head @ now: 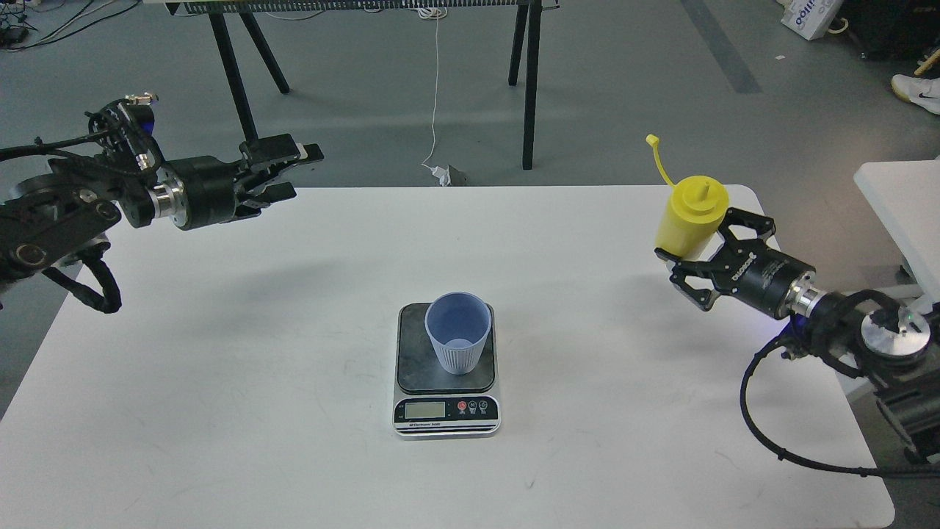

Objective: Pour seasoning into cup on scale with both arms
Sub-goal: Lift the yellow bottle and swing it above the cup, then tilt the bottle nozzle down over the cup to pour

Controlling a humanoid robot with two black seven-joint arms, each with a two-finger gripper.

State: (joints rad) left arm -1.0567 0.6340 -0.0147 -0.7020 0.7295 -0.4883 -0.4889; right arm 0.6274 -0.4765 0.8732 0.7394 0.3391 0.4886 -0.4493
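Note:
The yellow seasoning bottle [689, 213] is upright in the air above the table's right far corner, its cap strap sticking up. My right gripper [698, 248] is shut on the bottle's lower body. The light blue-grey cup [458, 342] stands upright on the dark platform of the scale [446, 409] at the table's middle, well to the left of and below the bottle. My left gripper [305, 173] is open and empty, held above the table's far left edge, pointing right.
The white table [257, 353] carries only the scale. Another white table [899, 198] stands close on the right, near my right arm. Black trestle legs [530, 81] and a white cable [435, 95] are on the floor behind.

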